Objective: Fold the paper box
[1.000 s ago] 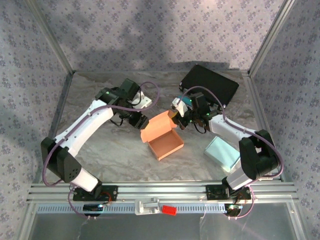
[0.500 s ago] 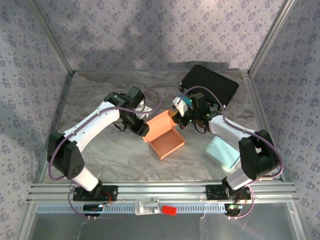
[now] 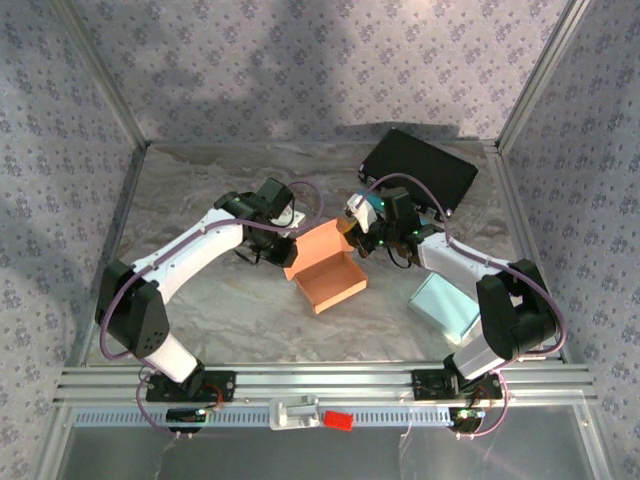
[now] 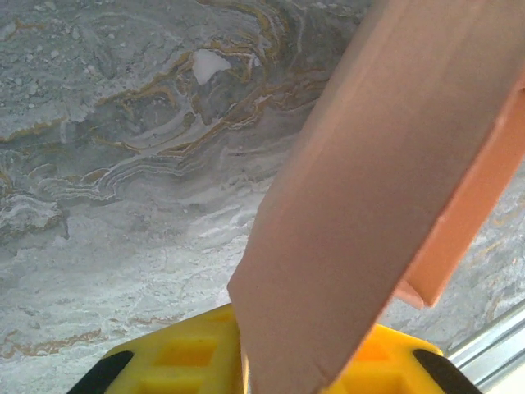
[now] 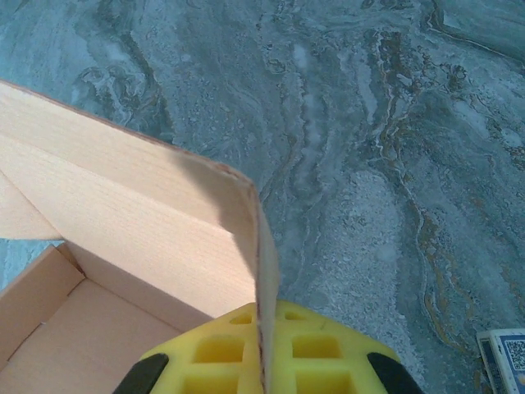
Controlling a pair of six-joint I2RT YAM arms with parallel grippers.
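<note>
As my left hand (image 3: 286,254) closed onto the box (image 3: 330,280) at frame centre, my right hand (image 3: 358,240) pinched its wall, readying the fold.

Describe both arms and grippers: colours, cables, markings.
Left arm and right arm: white links, black joints, each with a looping purple cable. Left gripper and right gripper have black bodies; each carries a white part. Finger pads are yellow with square recesses. No readable markings.
</note>
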